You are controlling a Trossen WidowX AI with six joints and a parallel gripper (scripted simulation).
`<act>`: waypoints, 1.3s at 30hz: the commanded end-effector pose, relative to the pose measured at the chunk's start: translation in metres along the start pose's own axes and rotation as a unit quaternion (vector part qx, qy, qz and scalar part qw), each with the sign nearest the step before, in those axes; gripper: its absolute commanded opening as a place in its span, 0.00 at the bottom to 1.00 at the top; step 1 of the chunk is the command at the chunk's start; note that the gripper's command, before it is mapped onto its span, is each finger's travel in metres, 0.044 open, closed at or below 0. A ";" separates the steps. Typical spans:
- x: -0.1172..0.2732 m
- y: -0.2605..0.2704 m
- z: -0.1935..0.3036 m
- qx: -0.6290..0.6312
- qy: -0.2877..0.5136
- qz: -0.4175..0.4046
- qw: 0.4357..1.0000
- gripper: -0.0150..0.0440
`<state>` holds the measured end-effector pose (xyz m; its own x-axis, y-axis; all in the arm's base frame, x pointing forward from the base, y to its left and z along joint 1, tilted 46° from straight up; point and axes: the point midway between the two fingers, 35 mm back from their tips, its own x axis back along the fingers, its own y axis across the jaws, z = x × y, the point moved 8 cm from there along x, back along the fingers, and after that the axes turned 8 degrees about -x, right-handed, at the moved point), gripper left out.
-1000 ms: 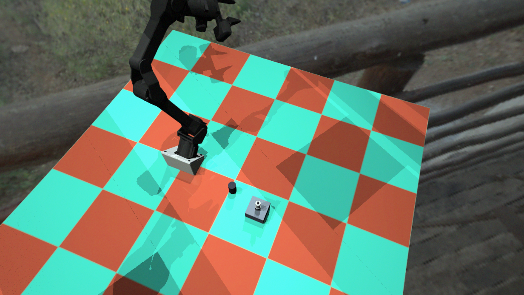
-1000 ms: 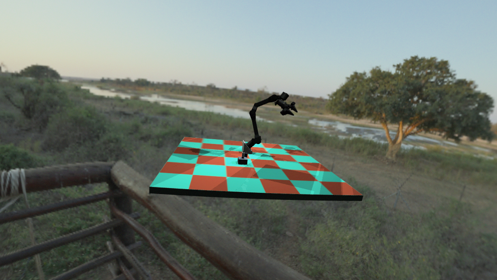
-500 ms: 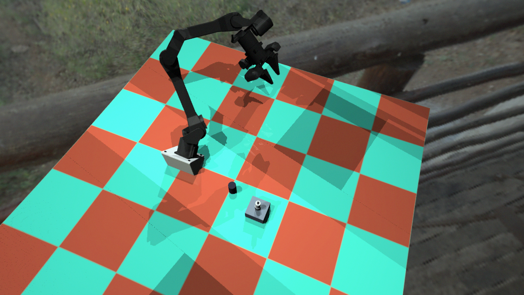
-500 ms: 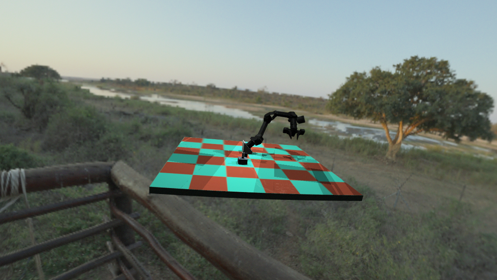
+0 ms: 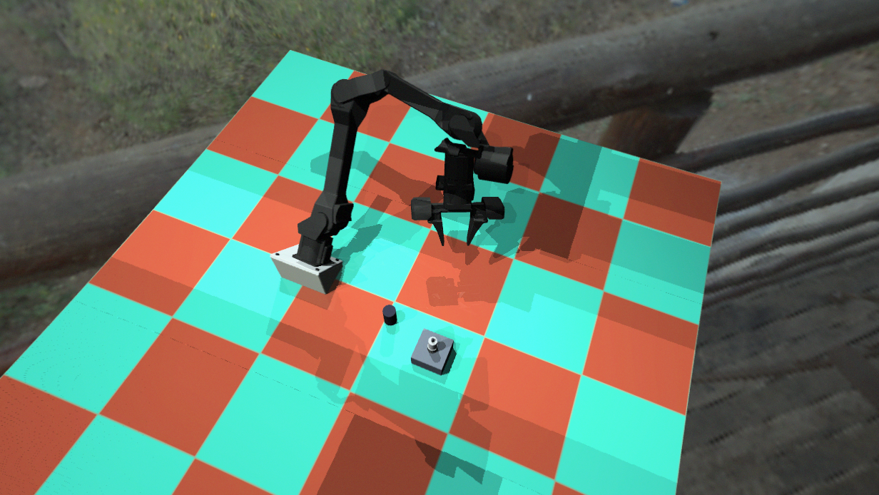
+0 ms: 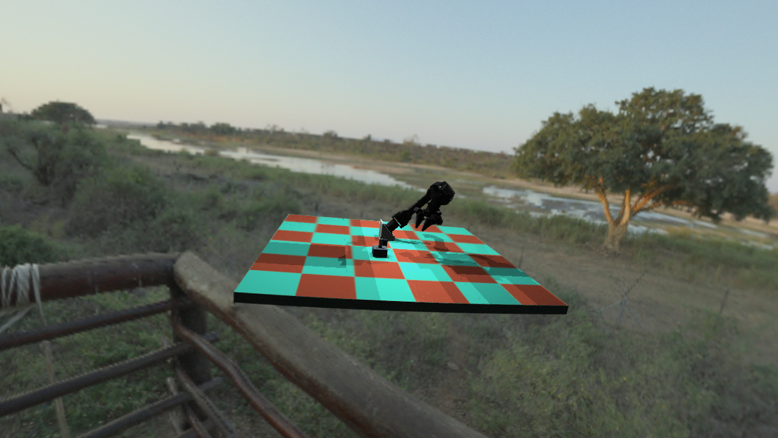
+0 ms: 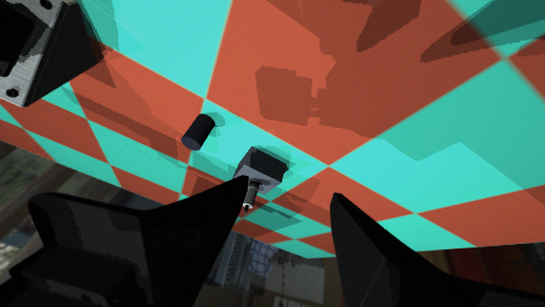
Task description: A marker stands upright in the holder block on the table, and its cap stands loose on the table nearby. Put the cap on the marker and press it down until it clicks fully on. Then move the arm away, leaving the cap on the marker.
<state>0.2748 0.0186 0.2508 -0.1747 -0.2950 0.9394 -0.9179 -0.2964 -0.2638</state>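
Note:
The black cap (image 5: 389,314) (image 7: 198,132) stands loose on the table, between the robot base and the holder block. The dark grey holder block (image 5: 422,356) (image 6: 379,252) (image 7: 267,163) sits on the table with the marker (image 5: 432,345) (image 7: 250,196) upright in it. The marker's pale top and dark tip are bare. My gripper (image 5: 455,245) (image 6: 421,228) (image 7: 289,191) is open and empty, raised above the table with its fingers pointing down. It is away from both cap and marker. In the wrist view the left finger covers a small part of the block.
The robot base (image 5: 307,274) (image 7: 59,66) stands on the checkered table (image 5: 535,319) (image 6: 326,285), to the left of the cap in the top view. Shadows of the arm fall across the table. The table's right edge shows in the top view.

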 end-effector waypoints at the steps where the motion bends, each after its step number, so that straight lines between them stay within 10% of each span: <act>1: -0.030 0.021 0.050 -0.116 -0.043 -0.057 0.991 0.67; 12: -0.096 0.133 0.152 -0.444 -0.220 -0.140 0.857 0.67; 39: -0.150 0.132 0.123 -0.449 -0.224 -0.139 0.854 0.67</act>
<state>0.2238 -0.0914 0.0520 0.0652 -0.7008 0.7104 -0.8440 0.3411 0.4139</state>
